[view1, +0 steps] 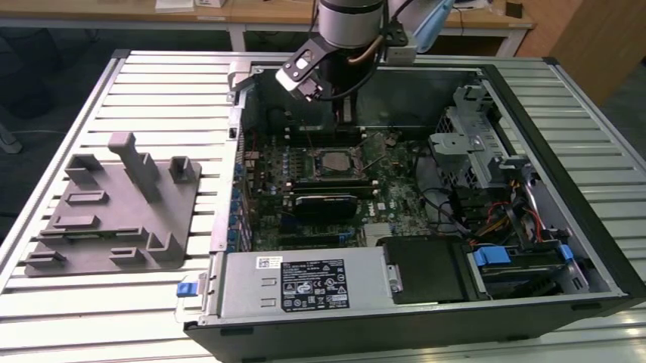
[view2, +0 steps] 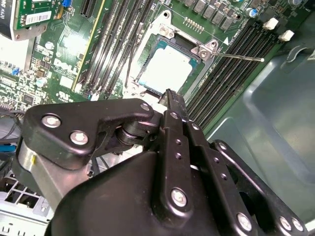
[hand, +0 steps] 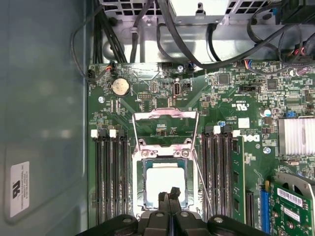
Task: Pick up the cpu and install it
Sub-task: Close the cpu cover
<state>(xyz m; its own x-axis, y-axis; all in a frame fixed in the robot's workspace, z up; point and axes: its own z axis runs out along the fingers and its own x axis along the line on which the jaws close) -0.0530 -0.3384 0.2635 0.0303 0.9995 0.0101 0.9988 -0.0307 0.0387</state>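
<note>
First wrist view looks straight down onto the green motherboard (hand: 147,93), where the cpu (hand: 165,181) lies flat in its socket (hand: 139,182), its pale metal top squared up with the frame around it, so it appears seated, not carried. The hinged metal frame (hand: 165,123) that clamps it stands flipped open, and the wire lever (hand: 201,177) hangs loose beside the socket; by my judgement the chip is in place but not yet locked down. The gripper (hand: 171,194) has its two fingers clenched together with nothing between them, its tip poised over the near edge of the chip; whether it touches the metal I cannot tell. Fingers pressed into one narrow point like this suit prodding or pressing better than grasping. In the second wrist view the same closed tip (view2: 170,96) sits just beside the cpu (view2: 165,69), between the rows of memory slots (view2: 231,64). The exterior view shows the arm (view1: 349,23) reaching down into the open computer case (view1: 565,151) on the slatted worktop (view1: 151,98), with the grey tray (view1: 111,219) well apart to the exterior view's left.
</note>
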